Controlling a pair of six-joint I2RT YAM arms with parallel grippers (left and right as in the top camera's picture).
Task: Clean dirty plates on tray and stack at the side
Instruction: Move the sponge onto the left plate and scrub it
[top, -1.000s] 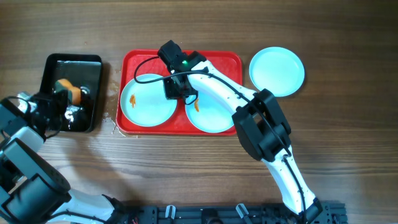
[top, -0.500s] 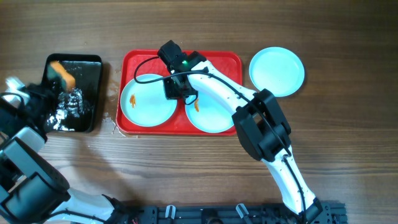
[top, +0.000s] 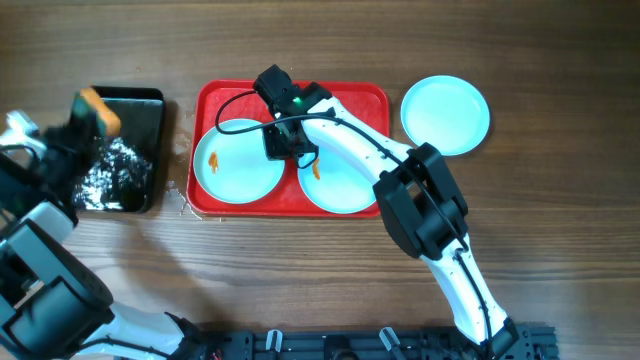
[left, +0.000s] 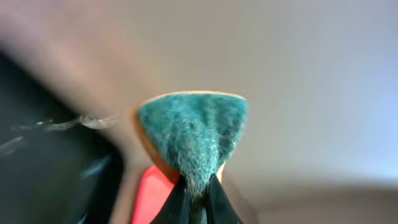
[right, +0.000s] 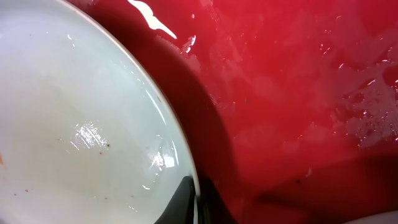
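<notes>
Overhead: wooden bench (top: 320, 285) carries everything. Red tray (top: 215, 100) sits at upper centre, and its surface looks wet and glossy in the right wrist view (right: 298, 93). Black tray (top: 142, 118) is just left of the red tray, apart from it, with white foam (top: 115, 168) in its lower half.

Three pale plates. Left plate (top: 235, 165) is on the red tray's left half, with an orange smear (top: 213, 158) near its left side. Middle plate (top: 345, 190) is on the tray's right half, partly under the right arm, with an orange smear (top: 315, 168) at its left edge. Third plate (top: 446, 115) is off the tray, on the bench just right of it, and looks free of smears.

Right end effector (top: 285, 140) is at the right rim of the left plate, between the two tray plates. Right wrist view shows the plate rim (right: 81, 124) running down between the dark fingertips (right: 194, 198), which are pinched onto it.

Left end effector (top: 86, 120) is over the black tray's top-left corner, clamped on a sponge (top: 100, 110). Left wrist view: fingers (left: 198, 198) squeeze the sponge's bottom edge, green scrub face (left: 193, 140) toward the camera, orange body behind. Background there is blurred, and the sponge is held clear above the tray, but how high cannot be told.
</notes>
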